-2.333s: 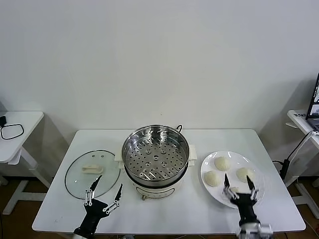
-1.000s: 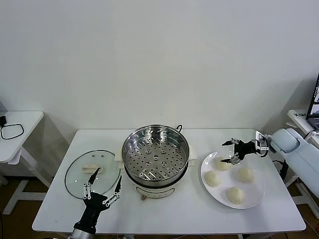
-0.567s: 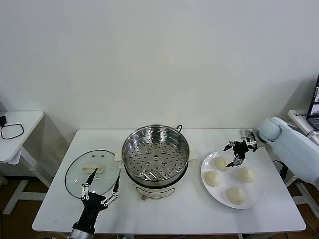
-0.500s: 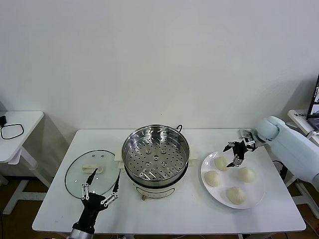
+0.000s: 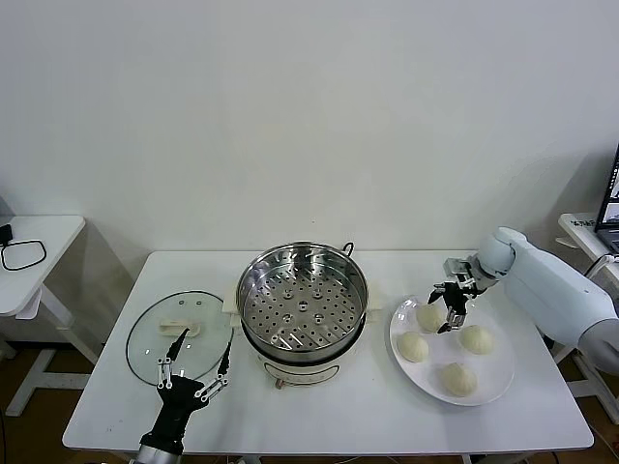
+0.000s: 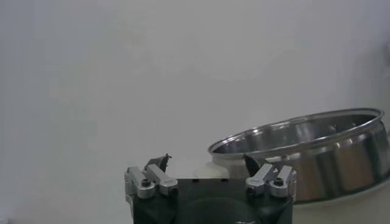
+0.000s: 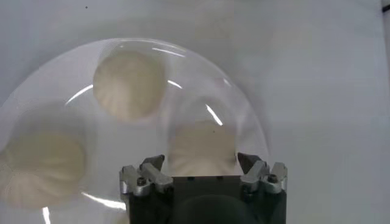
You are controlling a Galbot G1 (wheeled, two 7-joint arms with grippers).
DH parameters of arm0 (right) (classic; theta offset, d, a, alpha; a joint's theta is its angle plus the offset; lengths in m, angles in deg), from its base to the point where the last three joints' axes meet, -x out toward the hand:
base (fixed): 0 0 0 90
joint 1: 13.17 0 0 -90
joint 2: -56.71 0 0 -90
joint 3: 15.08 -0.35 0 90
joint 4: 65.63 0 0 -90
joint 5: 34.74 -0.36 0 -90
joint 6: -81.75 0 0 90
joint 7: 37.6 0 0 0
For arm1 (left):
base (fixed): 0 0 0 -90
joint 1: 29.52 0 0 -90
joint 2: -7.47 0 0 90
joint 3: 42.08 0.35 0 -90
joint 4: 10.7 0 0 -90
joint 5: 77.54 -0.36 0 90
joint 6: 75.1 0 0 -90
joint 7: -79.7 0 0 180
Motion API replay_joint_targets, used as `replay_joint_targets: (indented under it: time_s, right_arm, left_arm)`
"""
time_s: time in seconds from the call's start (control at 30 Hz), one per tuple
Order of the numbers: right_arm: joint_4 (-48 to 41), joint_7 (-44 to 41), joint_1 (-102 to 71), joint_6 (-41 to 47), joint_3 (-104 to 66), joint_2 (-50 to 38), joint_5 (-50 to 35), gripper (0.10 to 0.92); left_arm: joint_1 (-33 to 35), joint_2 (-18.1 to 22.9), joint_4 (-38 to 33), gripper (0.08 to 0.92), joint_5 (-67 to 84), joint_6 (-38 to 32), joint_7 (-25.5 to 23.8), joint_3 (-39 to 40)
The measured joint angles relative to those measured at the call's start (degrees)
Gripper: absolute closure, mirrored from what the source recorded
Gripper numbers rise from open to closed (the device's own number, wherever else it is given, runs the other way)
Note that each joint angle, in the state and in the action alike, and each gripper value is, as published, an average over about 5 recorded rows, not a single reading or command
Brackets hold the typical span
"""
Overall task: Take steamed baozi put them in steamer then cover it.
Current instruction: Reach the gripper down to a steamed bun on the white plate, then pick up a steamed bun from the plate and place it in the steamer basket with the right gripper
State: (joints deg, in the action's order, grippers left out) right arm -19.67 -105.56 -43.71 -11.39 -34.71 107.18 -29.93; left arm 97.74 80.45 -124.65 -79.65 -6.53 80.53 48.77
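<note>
Here the right gripper (image 5: 445, 311) hovers, jaws wide, above one steamed baozi (image 7: 202, 148).

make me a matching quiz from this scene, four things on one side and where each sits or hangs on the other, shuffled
Things:
1. round clear glass lid with cream-white handle
2. shiny stainless-steel steamer pot with perforated tray
3. flat white plate carrying four cream-white buns
4. right gripper

Places:
A. hanging open above the bun at the plate's far edge
B. flat on the white table, on the robot's left
C. table centre, tray empty
D. on the table, on the robot's right

Pairs: 1-B, 2-C, 3-D, 4-A
</note>
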Motion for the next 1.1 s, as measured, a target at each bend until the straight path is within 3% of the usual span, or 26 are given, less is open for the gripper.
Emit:
replay_joint_targets:
  time_s: [0.33, 0.73, 1.1]
  right_arm:
    - [2.63, 0.93, 1.94, -0.73, 2.33, -1.23, -0.07, 0.379]
    - [13.68, 0.02, 16.56, -10.62, 10.41, -3.89, -2.1, 0.386]
    - [23.66, 1.34, 31.07, -22.51, 19.74, 1.39, -3.57, 0.4]
  left_arm:
    - [-0.28, -0.05, 0.11, 0.177, 0.08, -0.07, 0.15, 0.07]
    - [-1.24, -0.54, 0.08, 0.177, 0.19, 0.2, 0.26, 0.81]
    - [-1.35, -0.83, -0.04, 0.177, 0.43, -0.05, 0.33, 1.06]
